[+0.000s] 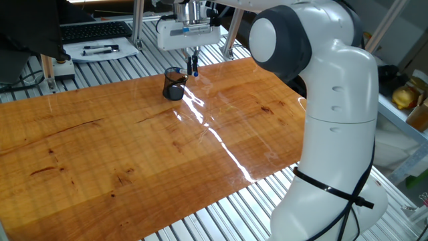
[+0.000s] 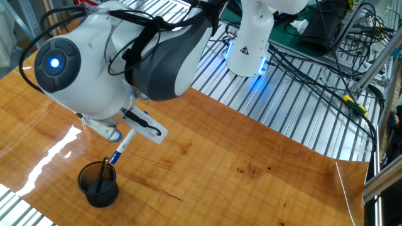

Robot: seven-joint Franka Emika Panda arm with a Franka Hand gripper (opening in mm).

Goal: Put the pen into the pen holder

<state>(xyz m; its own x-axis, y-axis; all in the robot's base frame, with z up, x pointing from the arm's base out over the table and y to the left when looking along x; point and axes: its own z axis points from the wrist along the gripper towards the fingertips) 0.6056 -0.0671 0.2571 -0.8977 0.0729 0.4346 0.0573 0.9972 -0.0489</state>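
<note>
The pen holder (image 1: 174, 84) is a small dark see-through cup at the far edge of the wooden table; it also shows in the other fixed view (image 2: 98, 184) with a dark stick inside it. My gripper (image 1: 192, 62) hangs just right of and above the cup, shut on the pen (image 2: 120, 148). The pen is pale with a blue tip and is held nearly level, tip toward the cup. In the other fixed view its tip sits just above the cup's rim. The fingers are mostly hidden by the arm there.
A white tray (image 1: 100, 50) with black pens and a keyboard (image 1: 93, 30) lie behind the table. The robot base (image 1: 338, 134) stands at the right. Cables and a second robot base (image 2: 251, 44) lie beyond the table. The wooden tabletop (image 1: 134, 147) spreads to the front.
</note>
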